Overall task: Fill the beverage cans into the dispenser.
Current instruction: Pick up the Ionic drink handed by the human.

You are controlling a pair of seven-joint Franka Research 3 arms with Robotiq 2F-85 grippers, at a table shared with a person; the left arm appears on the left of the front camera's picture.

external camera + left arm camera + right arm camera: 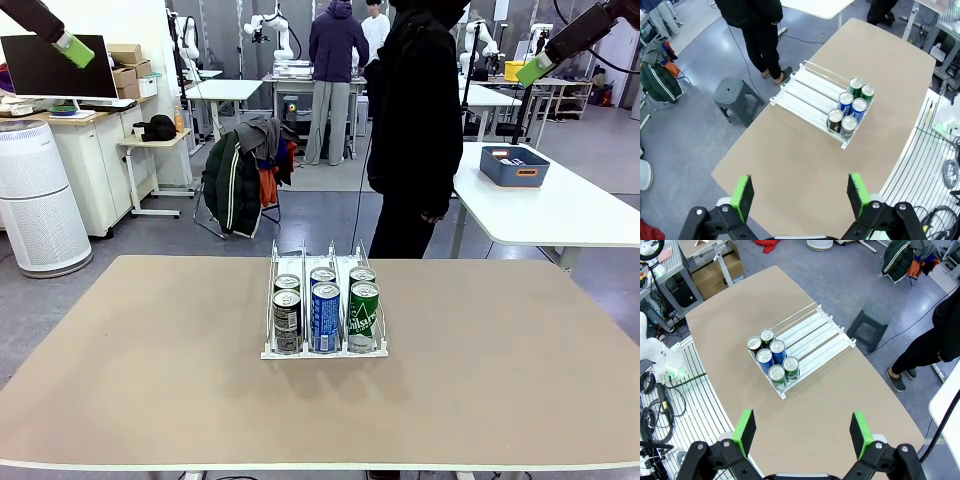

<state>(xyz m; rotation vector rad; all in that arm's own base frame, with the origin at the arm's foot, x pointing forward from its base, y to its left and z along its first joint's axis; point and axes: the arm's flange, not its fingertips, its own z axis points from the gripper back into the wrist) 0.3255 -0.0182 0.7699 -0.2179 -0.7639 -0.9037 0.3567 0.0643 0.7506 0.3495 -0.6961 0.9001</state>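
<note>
The white wire dispenser stands in the middle of the tan table. Several beverage cans stand upright at its front lip, two deep in each lane: dark grey in the left lane, blue in the middle, green in the right. My left gripper hangs high at the upper left and my right gripper high at the upper right, both far from the cans. From above, my left gripper and my right gripper are open and hold nothing, with the dispenser and the cans well below them.
A person in black stands at the table's far edge behind the dispenser. A grey stool sits on the floor near that edge. A blue tub rests on a white table at the back right.
</note>
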